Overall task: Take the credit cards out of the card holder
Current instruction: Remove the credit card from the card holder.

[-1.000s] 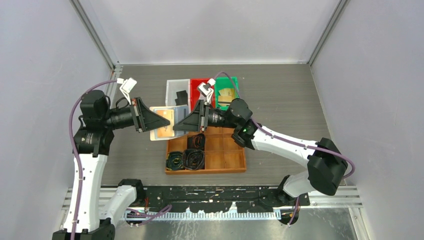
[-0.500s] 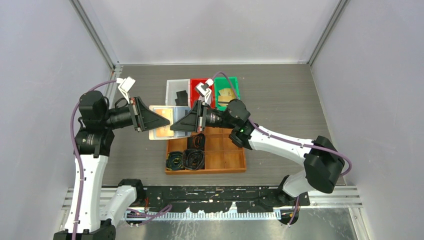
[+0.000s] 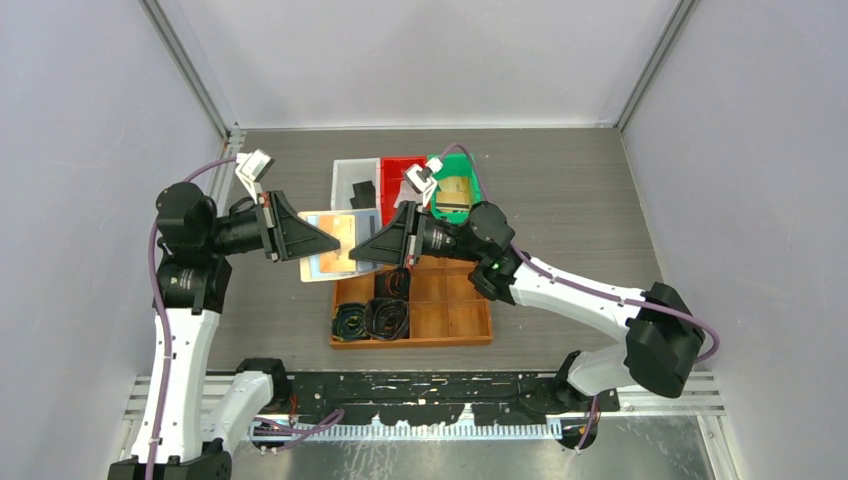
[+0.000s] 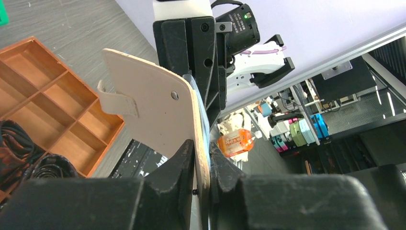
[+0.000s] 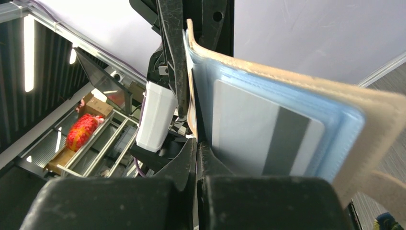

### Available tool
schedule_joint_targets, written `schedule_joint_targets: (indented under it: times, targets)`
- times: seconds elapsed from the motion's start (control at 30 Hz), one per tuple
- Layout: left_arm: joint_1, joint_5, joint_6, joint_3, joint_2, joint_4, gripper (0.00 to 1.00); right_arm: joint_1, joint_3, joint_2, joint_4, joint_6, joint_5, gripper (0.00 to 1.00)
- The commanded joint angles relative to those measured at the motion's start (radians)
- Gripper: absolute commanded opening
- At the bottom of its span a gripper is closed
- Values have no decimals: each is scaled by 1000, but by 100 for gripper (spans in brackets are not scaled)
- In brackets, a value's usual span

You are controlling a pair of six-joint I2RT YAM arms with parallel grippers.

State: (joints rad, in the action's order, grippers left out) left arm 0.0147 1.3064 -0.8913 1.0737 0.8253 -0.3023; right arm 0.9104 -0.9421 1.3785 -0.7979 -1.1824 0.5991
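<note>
Left gripper [image 3: 332, 243] is clamped tight on the edge of the tan, matte folding card holder [image 3: 328, 268], holding it up in the air. Facing it, the right gripper [image 3: 358, 252] has its jaws pressed together at the rim of a glossy pale blue pocket. Whether it is pinching plastic or card, I can't tell.

Underneath lies the grey wood-grain table [image 3: 560, 200]. On it sits the shallow wooden divided tray [image 3: 450, 310], and the holder hangs by its far left corner. Behind that is a row of small plastic bins: white [image 3: 345, 180], red [image 3: 395, 175] and green [image 3: 462, 165]. Dark coiled belts [image 3: 372, 318] fill the tray's left compartments.

Inside a clear pocket there's a thin white credit card [image 5: 249, 134] with a grey stripe. On the outer cover, a small strap tab [image 4: 119, 103] sticks out.
</note>
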Motion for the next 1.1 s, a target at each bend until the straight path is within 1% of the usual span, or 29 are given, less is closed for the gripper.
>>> schedule_joint_targets:
  times: [0.0, 0.23, 0.3, 0.43, 0.47, 0.53, 0.6, 0.63, 0.73, 0.9, 0.97, 1.07]
  targets:
    - [-1, 71, -38, 36, -23, 76, 16, -23, 28, -52, 29, 44, -56, 1]
    - [-1, 64, -41, 51, -21, 82, 16, -32, 55, -92, 62, 65, -64, 1]
    - [-1, 56, -41, 49, -22, 85, 12, -32, 50, -88, 58, 62, -60, 1]
    - [-1, 45, -40, 48, -19, 87, 1, -30, 40, -80, 17, 42, -41, 2]
    - [-1, 45, -40, 48, -18, 87, 0, -29, 40, -80, 4, 33, -35, 4]
    - [-1, 43, -37, 48, -19, 90, 0, -31, 41, -76, -21, 14, -26, 13]
    - [-1, 41, -37, 48, -23, 92, 0, -32, 42, -71, -48, -2, -32, 20]
    - [-1, 42, -37, 48, -24, 93, 0, -34, 38, -68, -56, -8, -37, 21]
    - [-2, 46, -38, 51, -23, 95, 0, -46, 25, -50, -92, -41, -48, 19]
    - [-1, 54, -36, 52, -28, 90, 0, -98, 46, -10, -279, -180, -59, 13]
    - [-1, 53, -32, 49, -30, 90, 0, -100, 35, -5, -296, -187, -47, 11]
    - [-1, 51, -23, 49, -28, 83, 0, -99, 36, -4, -319, -200, -38, 10]
